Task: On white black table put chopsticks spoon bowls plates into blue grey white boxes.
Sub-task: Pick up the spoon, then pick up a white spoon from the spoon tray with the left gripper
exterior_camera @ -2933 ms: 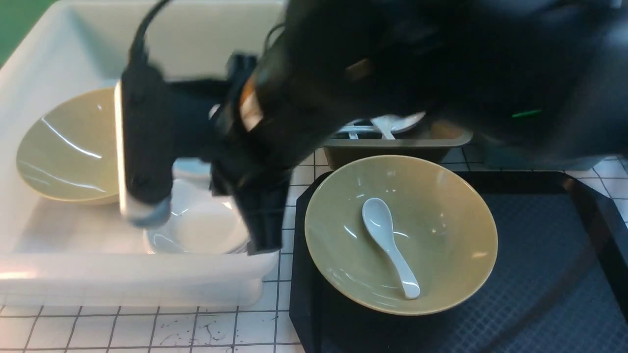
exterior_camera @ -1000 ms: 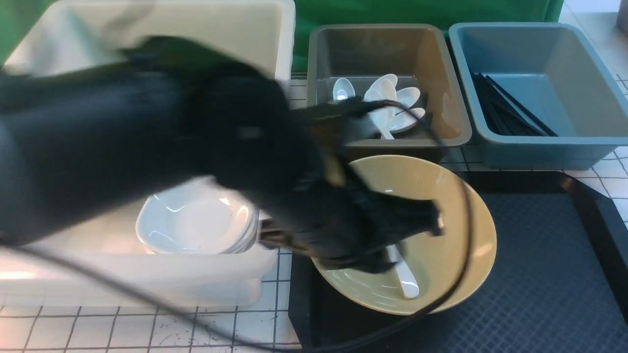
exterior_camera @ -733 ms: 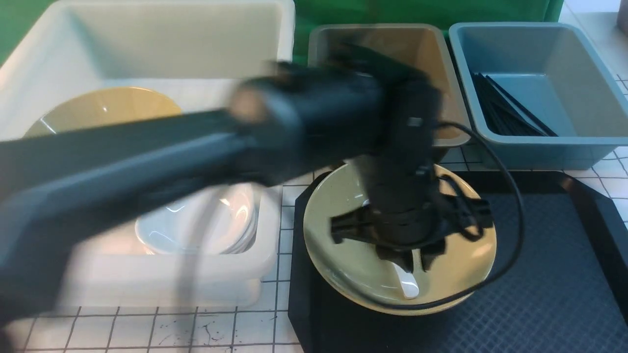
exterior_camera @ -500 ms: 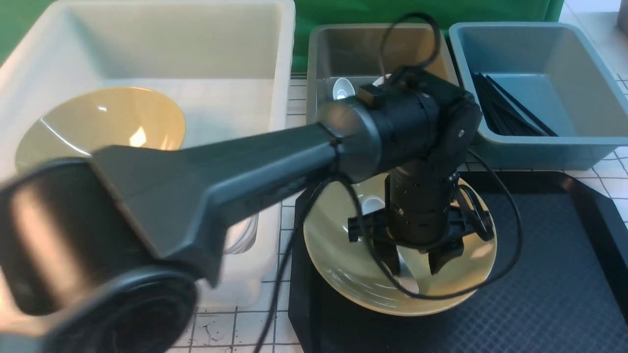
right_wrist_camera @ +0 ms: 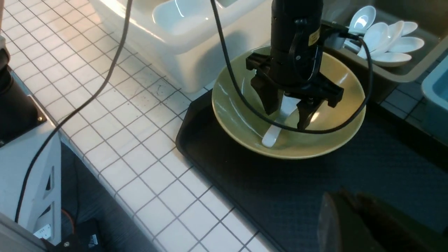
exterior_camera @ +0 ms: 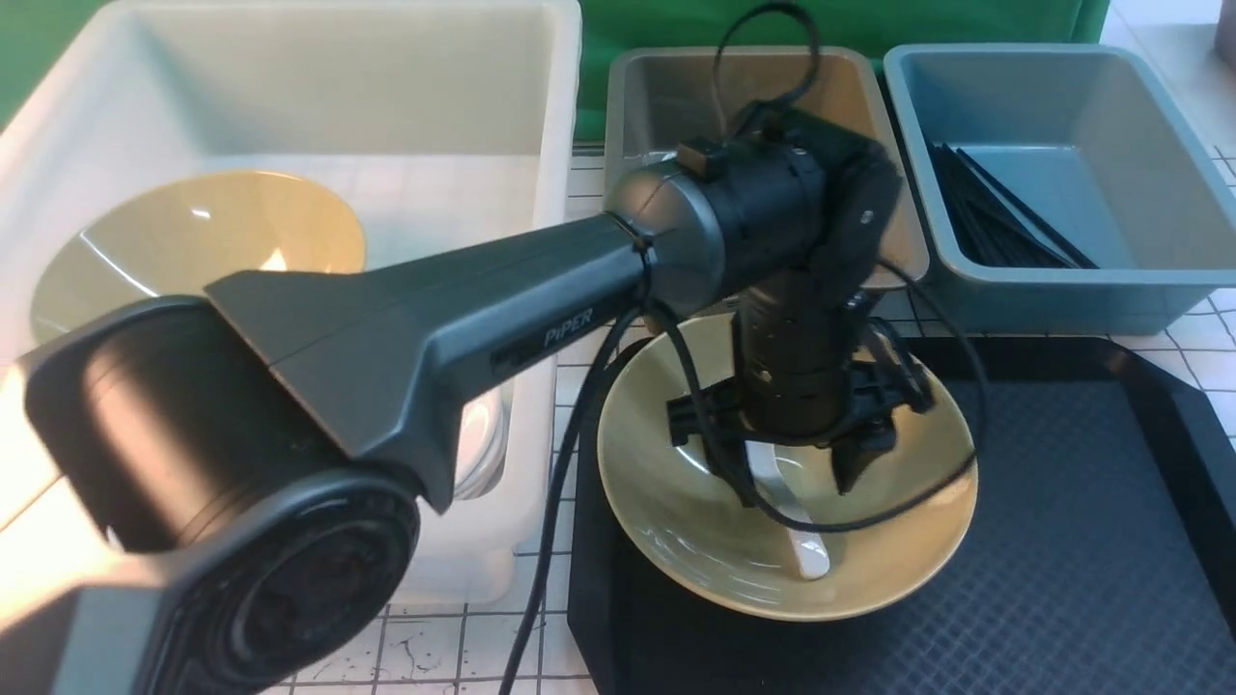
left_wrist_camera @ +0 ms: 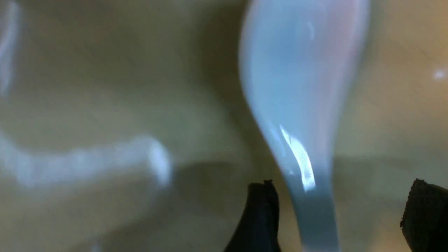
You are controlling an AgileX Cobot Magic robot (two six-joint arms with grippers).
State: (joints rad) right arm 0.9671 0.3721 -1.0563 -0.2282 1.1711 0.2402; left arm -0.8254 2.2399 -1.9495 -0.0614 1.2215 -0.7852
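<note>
Poised over the yellow bowl (exterior_camera: 695, 550), the left hand (exterior_camera: 794, 478) is spreading its fingers wide, one to either side of the white spoon (exterior_camera: 811, 558). The spoon is lying inside that bowl, its handle pointing toward the robot, and the hand is not gripping it. The right hand (right_wrist_camera: 353, 224) is keeping its fingers closed together, blurred in its own wrist view, with nothing visible between them.

The bowl is sitting on the black tray (exterior_camera: 1072, 521), which is resting on the gridded white tabletop (exterior_camera: 425, 649). To the left, the big white box (exterior_camera: 555, 125) is holding another yellow bowl (exterior_camera: 280, 222), tilted, and a stack of small white plates (exterior_camera: 481, 439), partly hidden behind the left arm (exterior_camera: 531, 299). Beyond the tray, the grey box (exterior_camera: 632, 92) is holding several white spoons (right_wrist_camera: 392, 40), and the blue box (exterior_camera: 1072, 304) beside it is holding the black chopsticks (exterior_camera: 995, 217).
</note>
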